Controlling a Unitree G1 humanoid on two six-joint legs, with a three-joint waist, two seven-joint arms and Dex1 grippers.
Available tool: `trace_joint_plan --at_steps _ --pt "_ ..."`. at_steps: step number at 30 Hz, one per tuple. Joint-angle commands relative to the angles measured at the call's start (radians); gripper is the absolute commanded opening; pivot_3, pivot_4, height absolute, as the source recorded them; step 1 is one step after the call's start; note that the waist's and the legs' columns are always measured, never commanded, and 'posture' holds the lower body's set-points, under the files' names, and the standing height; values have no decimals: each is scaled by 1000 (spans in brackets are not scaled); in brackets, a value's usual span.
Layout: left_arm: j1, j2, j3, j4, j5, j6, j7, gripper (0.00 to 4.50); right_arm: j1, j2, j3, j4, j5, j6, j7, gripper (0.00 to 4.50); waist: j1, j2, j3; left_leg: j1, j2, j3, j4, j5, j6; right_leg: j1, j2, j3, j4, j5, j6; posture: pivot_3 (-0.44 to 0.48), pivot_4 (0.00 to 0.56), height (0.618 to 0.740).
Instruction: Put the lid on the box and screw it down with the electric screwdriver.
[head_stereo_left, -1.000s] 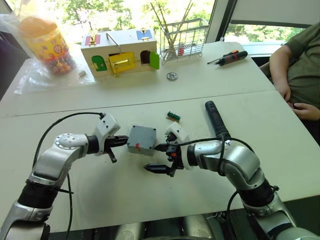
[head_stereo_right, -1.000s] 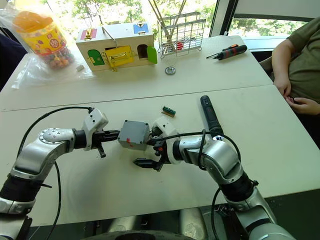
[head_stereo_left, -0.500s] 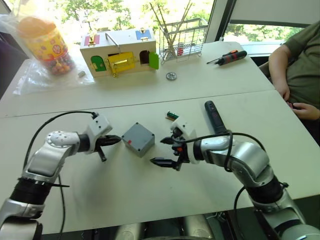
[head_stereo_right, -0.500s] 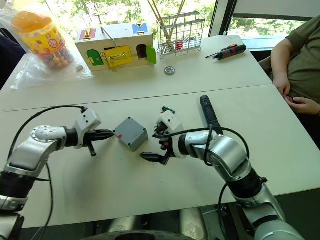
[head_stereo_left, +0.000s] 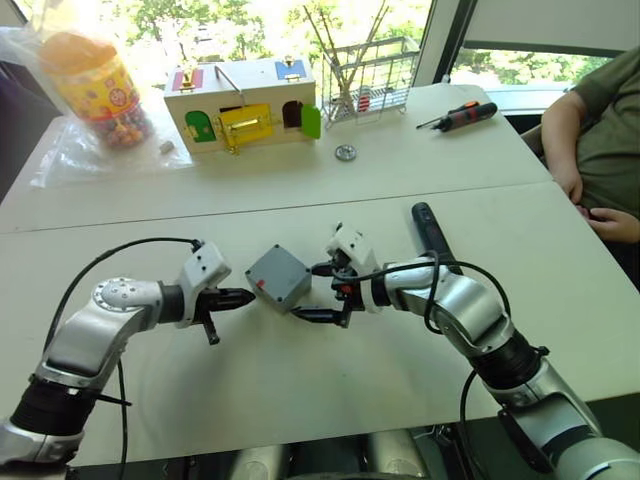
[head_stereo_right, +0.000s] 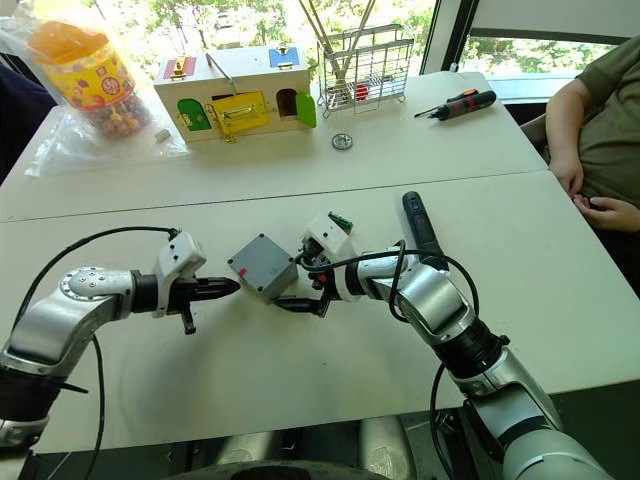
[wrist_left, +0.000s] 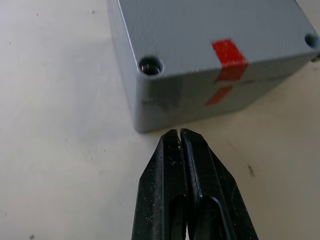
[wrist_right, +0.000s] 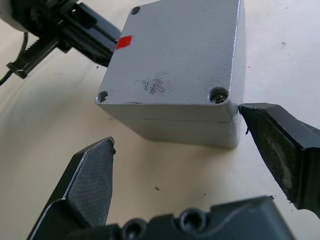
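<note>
The grey box (head_stereo_left: 278, 278) sits on the white table, turned corner-on, with the lid (wrist_right: 175, 55) lying flush on top. A red mark (wrist_left: 227, 52) runs across the lid and side wall. My left gripper (head_stereo_left: 246, 296) is shut, and its tip is just short of the box's left wall. On the box's right, my right gripper (head_stereo_left: 314, 291) is open. One finger (wrist_right: 277, 147) is at the box's corner and the other (wrist_right: 92, 175) stands off from the wall. The black electric screwdriver (head_stereo_left: 430, 235) lies on the table behind my right forearm.
At the back stand a wooden box with coloured doors (head_stereo_left: 240, 105), a wire rack (head_stereo_left: 368, 72) and a candy jar (head_stereo_left: 95, 90). A metal disc (head_stereo_left: 345, 152) and a red-and-black hand screwdriver (head_stereo_left: 460, 115) lie there too. A small green part (head_stereo_right: 340, 220) lies behind my right gripper. A person (head_stereo_left: 600, 130) sits at the right.
The box stayed between both grippers on the table. Both grippers backed off, then closed in on its sides again. My left gripper stayed shut.
</note>
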Motion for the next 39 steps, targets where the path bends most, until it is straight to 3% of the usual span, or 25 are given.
trace_joint_plan --at_steps 1,15,19,24,28,34,39 --pt "-27 -11 20 8 0 -22 15 0 12 26 -3 -75 34 19 14 4459 -1 0 0 0 0 0 0 0 0 0 0 0 0 0 0 0 150 740" --pt "-62 -10 4 55 24 -55 -9 0 51 31 -58 -148 30 95 -44 4459 1 0 0 0 0 0 0 0 0 0 0 0 0 0 0 0 150 740" --pt "-57 97 56 58 5 -43 -88 0 57 -42 -226 -249 98 130 -36 4459 2 0 0 0 0 0 0 0 0 0 0 0 0 0 0 0 150 740" --pt "-155 148 119 31 -98 24 -144 0 98 -119 -363 -269 129 120 -41 4459 7 0 0 0 0 -1 0 0 0 1 0 0 0 0 0 0 150 740" --pt "-218 122 87 -73 -171 93 -153 0 173 -164 -323 -204 43 13 -52 4459 2 -1 0 0 -1 0 0 0 1 1 -2 0 0 0 0 0 150 740" --pt "-257 49 -17 -182 -156 118 -84 0 222 -92 -294 -106 -31 -116 -112 2773 -4 -1 0 1 0 1 0 0 1 0 0 1 1 0 0 0 150 740" --pt "-242 57 -78 -201 -108 84 -76 0 230 -45 -295 -73 -62 -159 -154 2773 -1 -1 0 1 0 1 0 0 0 0 1 1 1 0 0 0 150 740"
